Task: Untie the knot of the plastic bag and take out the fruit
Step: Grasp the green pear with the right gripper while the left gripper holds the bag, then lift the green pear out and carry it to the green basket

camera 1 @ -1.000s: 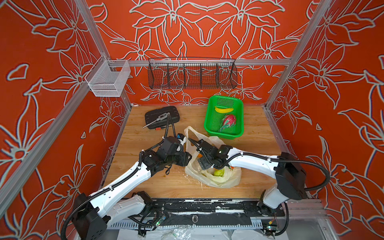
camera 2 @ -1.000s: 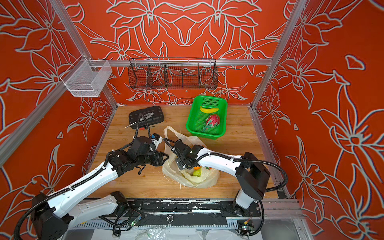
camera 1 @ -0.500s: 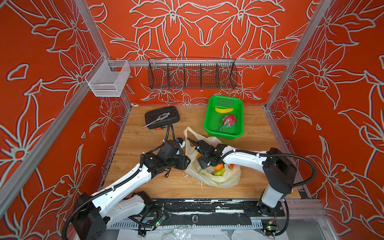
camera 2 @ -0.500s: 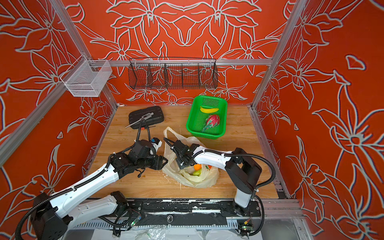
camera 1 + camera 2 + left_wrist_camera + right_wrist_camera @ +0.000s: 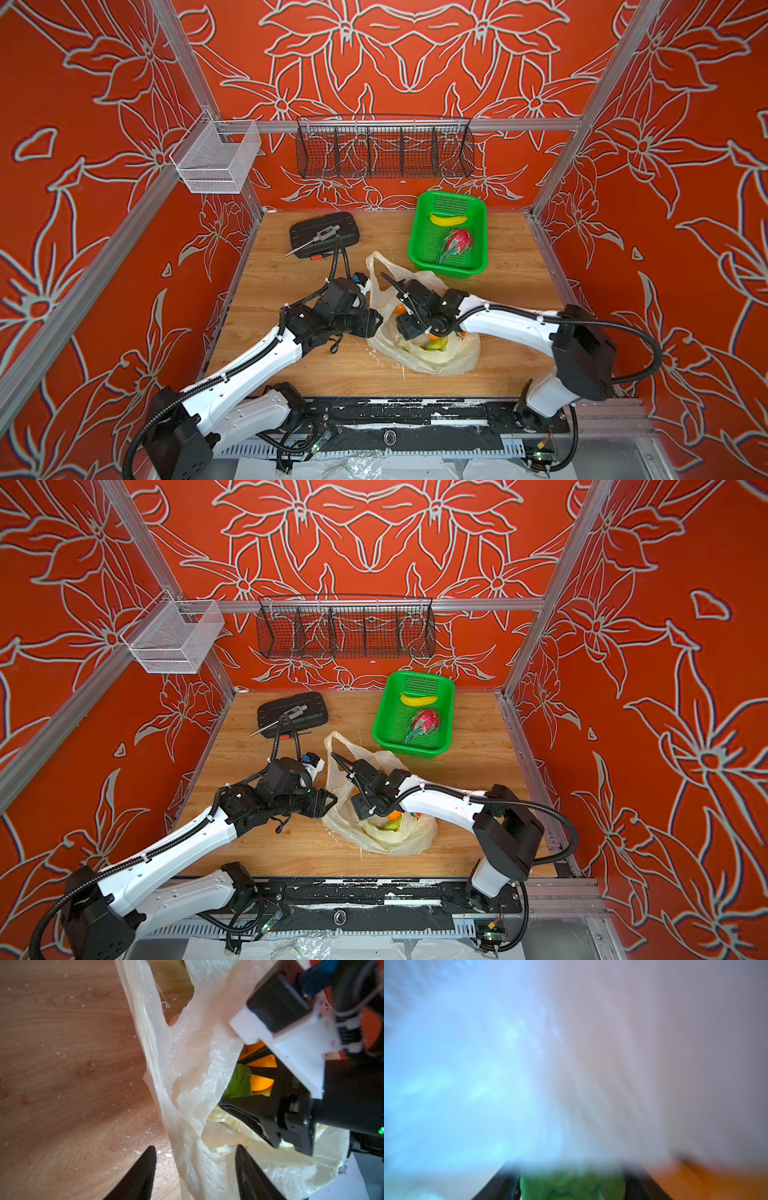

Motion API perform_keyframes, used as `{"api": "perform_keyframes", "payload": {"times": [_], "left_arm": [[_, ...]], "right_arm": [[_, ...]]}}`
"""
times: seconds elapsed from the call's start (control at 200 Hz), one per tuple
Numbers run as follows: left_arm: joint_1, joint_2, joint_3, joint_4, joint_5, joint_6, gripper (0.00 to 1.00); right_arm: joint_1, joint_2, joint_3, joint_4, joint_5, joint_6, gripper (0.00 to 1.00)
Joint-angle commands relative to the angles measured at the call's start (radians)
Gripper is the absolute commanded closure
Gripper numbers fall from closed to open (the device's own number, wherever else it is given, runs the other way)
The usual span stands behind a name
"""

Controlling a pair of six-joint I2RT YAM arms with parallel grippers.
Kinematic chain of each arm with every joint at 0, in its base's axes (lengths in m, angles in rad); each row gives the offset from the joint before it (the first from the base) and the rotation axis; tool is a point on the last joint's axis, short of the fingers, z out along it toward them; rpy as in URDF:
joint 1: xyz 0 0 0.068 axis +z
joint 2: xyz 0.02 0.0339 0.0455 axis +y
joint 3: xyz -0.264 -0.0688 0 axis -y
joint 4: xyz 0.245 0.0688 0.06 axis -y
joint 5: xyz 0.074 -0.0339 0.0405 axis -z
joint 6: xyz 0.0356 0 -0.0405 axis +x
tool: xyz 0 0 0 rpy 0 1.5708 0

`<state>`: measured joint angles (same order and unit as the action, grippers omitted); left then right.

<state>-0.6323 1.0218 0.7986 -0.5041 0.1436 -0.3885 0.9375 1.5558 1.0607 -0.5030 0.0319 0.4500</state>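
tabletop point(image 5: 498, 291), right gripper point(image 5: 233, 1082) clamped on green fruit point(image 5: 572, 1185) inside plastic bag point(image 5: 436, 361), left gripper point(image 5: 195, 1147) apart, green basket point(image 5: 449, 270) behind

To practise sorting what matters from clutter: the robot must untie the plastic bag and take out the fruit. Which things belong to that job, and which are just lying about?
Job: plastic bag; oranges and green fruit inside it; dragon fruit and banana, already in the green basket.
Lying about: black case with a tool on it; black wire basket; white mesh basket.
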Motion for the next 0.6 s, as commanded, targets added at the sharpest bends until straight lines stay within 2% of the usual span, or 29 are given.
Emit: {"api": "perform_keyframes", "payload": {"times": [0.0,0.255,0.445,0.595], "left_arm": [[0.006,-0.018,0.040,-0.004,-0.002,0.017,0.40],[0.008,0.001,0.102,0.017,-0.007,0.044,0.39],[0.009,-0.003,0.115,0.058,0.031,0.051,0.39],[0.009,-0.018,0.114,0.104,0.077,0.059,0.38]], "right_arm": [[0.003,-0.084,-0.032,0.021,-0.034,0.034,0.51],[0.003,-0.296,-0.089,0.083,-0.078,0.047,0.51],[-0.009,-0.460,-0.131,0.130,0.101,0.048,0.51],[-0.081,-0.509,-0.116,0.161,0.194,0.042,0.54]]}}
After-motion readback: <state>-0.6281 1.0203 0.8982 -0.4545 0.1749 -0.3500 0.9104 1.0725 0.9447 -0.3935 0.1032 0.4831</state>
